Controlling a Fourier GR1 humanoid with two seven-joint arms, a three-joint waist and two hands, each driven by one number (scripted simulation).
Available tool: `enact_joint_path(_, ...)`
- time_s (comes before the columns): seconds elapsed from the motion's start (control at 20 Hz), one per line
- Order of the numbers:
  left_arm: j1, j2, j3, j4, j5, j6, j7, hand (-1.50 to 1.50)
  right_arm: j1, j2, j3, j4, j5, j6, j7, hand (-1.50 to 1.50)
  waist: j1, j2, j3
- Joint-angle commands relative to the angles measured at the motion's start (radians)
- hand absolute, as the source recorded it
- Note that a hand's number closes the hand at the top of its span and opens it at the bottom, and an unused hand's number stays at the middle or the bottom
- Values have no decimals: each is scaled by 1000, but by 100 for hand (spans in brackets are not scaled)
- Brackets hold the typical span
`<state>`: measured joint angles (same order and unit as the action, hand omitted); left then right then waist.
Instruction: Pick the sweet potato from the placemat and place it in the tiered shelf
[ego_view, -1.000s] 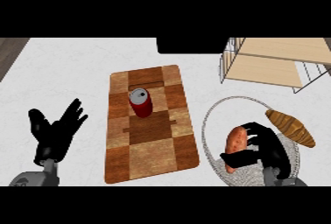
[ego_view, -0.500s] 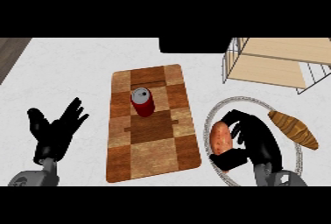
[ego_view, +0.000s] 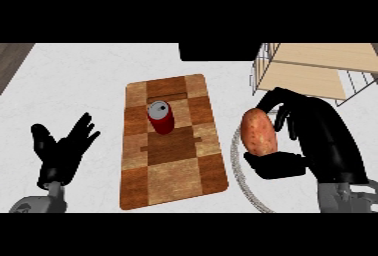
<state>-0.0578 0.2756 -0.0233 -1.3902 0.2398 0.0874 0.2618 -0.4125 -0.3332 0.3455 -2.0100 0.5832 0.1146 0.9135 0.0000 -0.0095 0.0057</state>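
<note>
My right hand (ego_view: 314, 135) is curled round the orange-brown sweet potato (ego_view: 259, 132) and holds it raised at the right, between the cutting board and the shelf. The checkered wooden cutting board lies in the middle of the white counter. The tiered shelf (ego_view: 317, 67), wire-framed with pale wood boards, stands at the back right, just beyond my right hand. My left hand (ego_view: 63, 147) rests open at the lower left, fingers up, left of the cutting board.
A red can (ego_view: 160, 117) stands upright on the cutting board's upper half. The round placemat's edge (ego_view: 247, 187) curves under my right hand. A dark object (ego_view: 218, 51) sits at the counter's back edge.
My right hand has lifted the sweet potato up and toward the shelf. It now hides most of the round placemat and the croissant-like thing on it. The left hand has stayed still.
</note>
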Motion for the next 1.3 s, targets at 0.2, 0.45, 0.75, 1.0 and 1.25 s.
enact_joint_path(0.2,56,-5,8,50,-5,-32,-36,0,-278,-83,-242,-129,-114,210,245,150,-2,5,-8)
enact_joint_path(0.45,57,17,22,13,9,-45,16,0,-408,-167,-392,6,-170,210,201,150,7,7,-7)
enact_joint_path(0.75,16,-4,16,30,-8,-27,27,0,-593,-261,-504,238,-242,246,176,150,9,9,-7)
enact_joint_path(1.0,17,-45,-12,38,-47,0,12,0,-651,-322,-543,398,-245,257,65,150,6,10,-7)
enact_joint_path(1.25,11,-17,9,18,-31,-34,38,0,-731,-372,-555,611,-234,266,-72,150,14,12,-6)
